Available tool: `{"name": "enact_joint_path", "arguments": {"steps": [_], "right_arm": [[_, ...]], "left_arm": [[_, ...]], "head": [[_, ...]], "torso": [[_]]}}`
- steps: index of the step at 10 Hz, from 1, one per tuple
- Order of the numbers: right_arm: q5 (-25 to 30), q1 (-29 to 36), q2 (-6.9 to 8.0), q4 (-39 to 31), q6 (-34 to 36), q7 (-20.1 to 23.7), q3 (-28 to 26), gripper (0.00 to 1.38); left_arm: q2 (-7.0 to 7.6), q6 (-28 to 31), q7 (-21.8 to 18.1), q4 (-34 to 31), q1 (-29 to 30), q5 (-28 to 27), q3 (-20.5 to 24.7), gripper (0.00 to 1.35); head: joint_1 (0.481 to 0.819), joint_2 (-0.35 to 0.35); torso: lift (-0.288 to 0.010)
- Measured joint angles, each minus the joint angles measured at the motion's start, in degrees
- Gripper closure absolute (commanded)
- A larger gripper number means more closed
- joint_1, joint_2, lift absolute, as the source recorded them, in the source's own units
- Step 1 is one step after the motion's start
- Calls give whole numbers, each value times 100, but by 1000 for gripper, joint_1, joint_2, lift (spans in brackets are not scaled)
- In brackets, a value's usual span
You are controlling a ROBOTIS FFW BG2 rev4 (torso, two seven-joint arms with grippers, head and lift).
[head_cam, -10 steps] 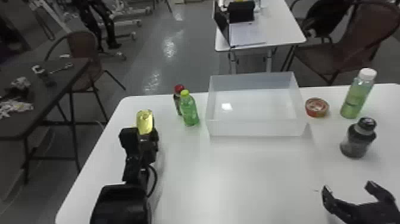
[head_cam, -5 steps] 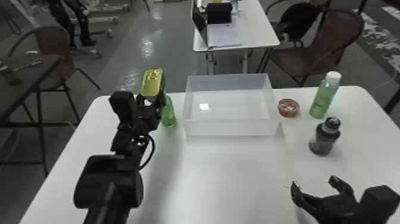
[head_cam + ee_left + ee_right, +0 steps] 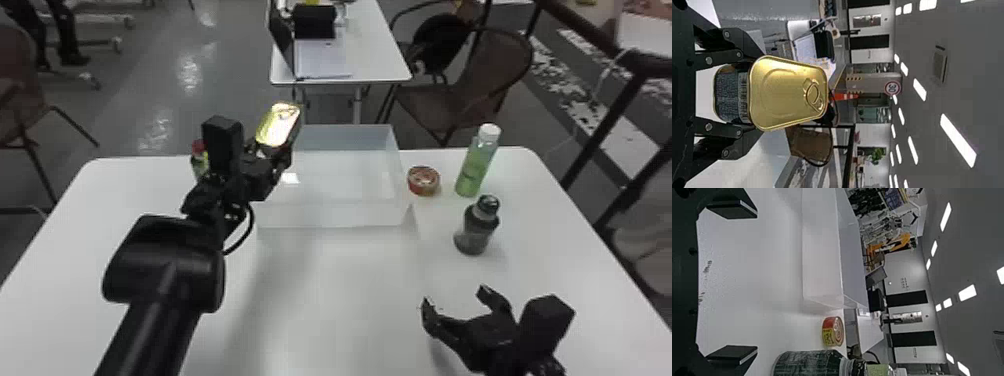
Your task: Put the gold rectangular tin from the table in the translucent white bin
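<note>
Okay, nearest first: right gripper (image 3: 455,297), low over the near right part of the white table (image 3: 340,300), fingers spread wide. Left gripper (image 3: 270,151), farther out and raised, fingers clamped on both sides of the gold rectangular tin (image 3: 280,124) with dark printed sides; ring-pull lid visible in left wrist view. Tin is up off the table, overlapping the far left corner of the translucent white bin (image 3: 332,214) in head view; cannot tell if it is over the opening. Dark grey bottle (image 3: 476,231) right of bin, upright. Beyond it, round red-and-yellow can (image 3: 833,331) near bin's right side, green bottle with white cap (image 3: 473,172) just beside. Red-capped bottle (image 3: 199,157) left of bin, partly hidden by left arm.
</note>
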Motion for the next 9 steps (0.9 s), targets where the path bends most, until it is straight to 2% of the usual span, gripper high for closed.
{"name": "enact_joint_path", "arguments": {"steps": [2, 4, 5, 6, 7, 8, 9], "right_arm": [[-2, -31, 0, 44, 1, 27, 0, 87], [-2, -79, 0, 103, 3, 57, 0, 87], [-2, -89, 0, 124, 3, 58, 1, 87], [-2, -91, 10, 135, 3, 61, 1, 87], [-7, -76, 19, 140, 5, 61, 1, 87], [-21, -58, 20, 140, 7, 67, 1, 87], [-27, -50, 20, 136, 6, 67, 1, 87]], "left_arm": [[-8, 26, -308, 916, -570, -661, -221, 828], [-9, 63, -401, 1686, -1015, -1296, -513, 825], [-10, 102, -436, 1906, -1129, -1547, -616, 667], [-10, 103, -434, 2004, -1144, -1680, -626, 377], [-9, 63, -412, 2026, -1110, -1729, -596, 228], [-9, 1, -412, 2028, -1082, -1738, -559, 148], [-9, -164, -493, 2013, -1042, -1714, -466, 131]], "head": [[695, -75], [695, -88], [695, -94], [695, -93], [695, -90], [695, -88], [695, -88]], "torso": [[-91], [-91], [-91], [-91], [-91], [-90], [-90]]}}
